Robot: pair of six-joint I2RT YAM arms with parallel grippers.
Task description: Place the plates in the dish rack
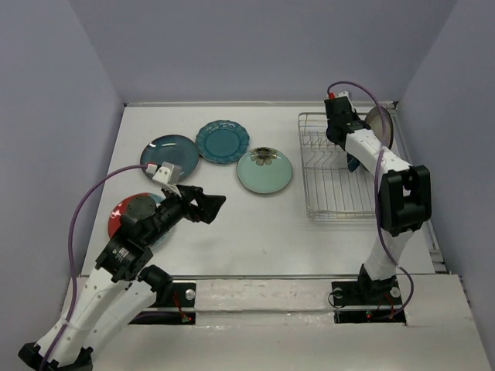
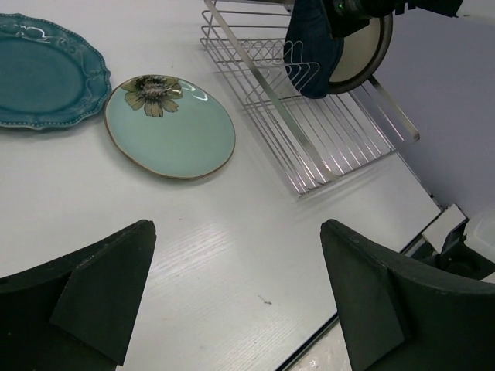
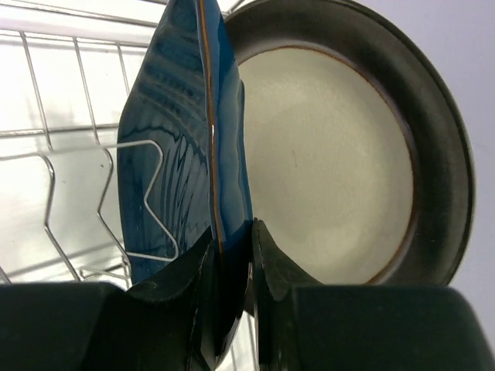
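From my remote seat I take the dish rack [image 1: 329, 193] as my landmark; it sits on the table [image 1: 263, 232] in front of the right arm. The right gripper [image 3: 232, 255] is clenched on the upper edge of the navy leaf-shaped plate [image 3: 186, 154], one finger on each face. That plate stands upright on edge inside the dish rack, among the wire tines toward the rack's right side. I cannot tell whether its bottom edge already rests on the wires. Just beside it, closer to the rack's far right corner, the brown-rimmed cream plate [image 3: 332, 170] stands upright in the rack, its cream face turned toward the navy one. The two look very close, but I cannot say if they touch. The other four plates lie flat on the table to the left of the dish rack. The mint plate with the flower near its rim is nearest the rack. The teal scalloped plate [image 1: 222, 141] comes next, then the dark teal round plate [image 1: 170, 152]. The red-rimmed teal plate [image 1: 124, 212] is farthest from the rack and partly hidden under the left arm. The left gripper [image 2: 240, 270] hovers above bare table well left of the rack, jaws spread wide and grasping nothing, pointing toward the rack.
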